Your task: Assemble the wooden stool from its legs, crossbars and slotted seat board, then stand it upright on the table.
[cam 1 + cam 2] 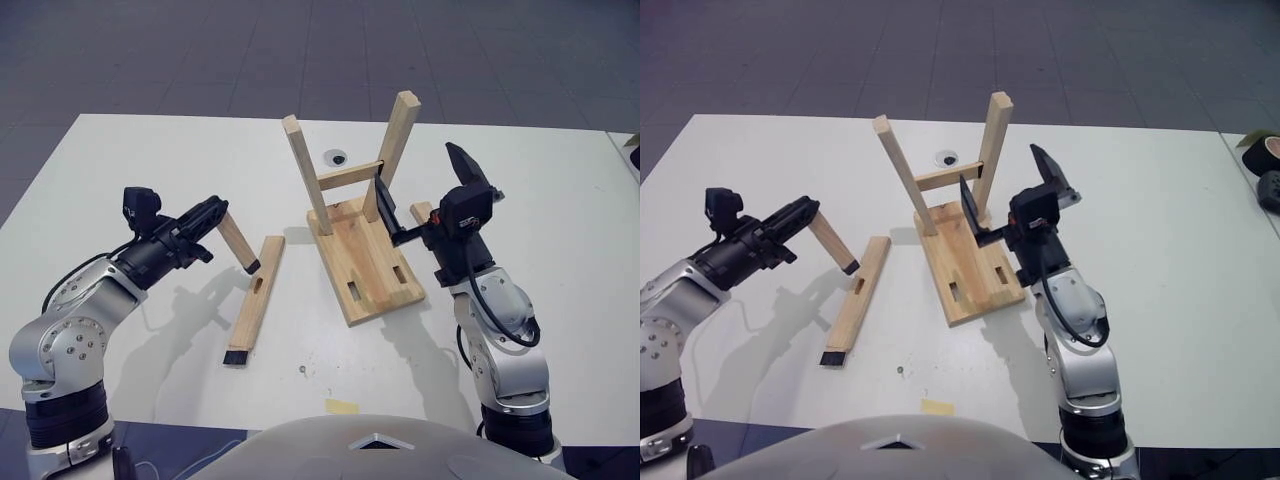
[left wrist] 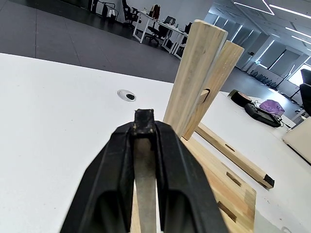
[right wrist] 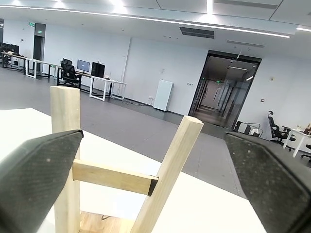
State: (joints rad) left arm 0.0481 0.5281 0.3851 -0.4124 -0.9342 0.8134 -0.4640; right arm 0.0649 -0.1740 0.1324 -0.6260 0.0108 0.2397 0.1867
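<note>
The slotted seat board (image 1: 368, 268) lies flat at the table's middle. Two legs (image 1: 305, 170) joined by a crossbar (image 1: 350, 177) stand up from its far end. My left gripper (image 1: 208, 226) hovers left of the board, shut on a wooden piece (image 1: 238, 242) with a dark end; the wrist view shows its fingers (image 2: 116, 160) clamped along the piece (image 2: 145, 160). A loose slotted leg (image 1: 256, 298) lies on the table just below it. My right gripper (image 1: 425, 190) is open beside the board's right edge, its pads (image 3: 39, 170) wide apart and facing the standing legs (image 3: 167, 174).
Another slotted wooden bar (image 2: 234, 155) lies on the table beyond the seat board, near my right arm. A round cable hole (image 1: 337, 155) sits behind the legs. A yellow tape scrap (image 1: 342, 407) marks the front edge. Dark objects (image 1: 1265, 160) rest at the far right.
</note>
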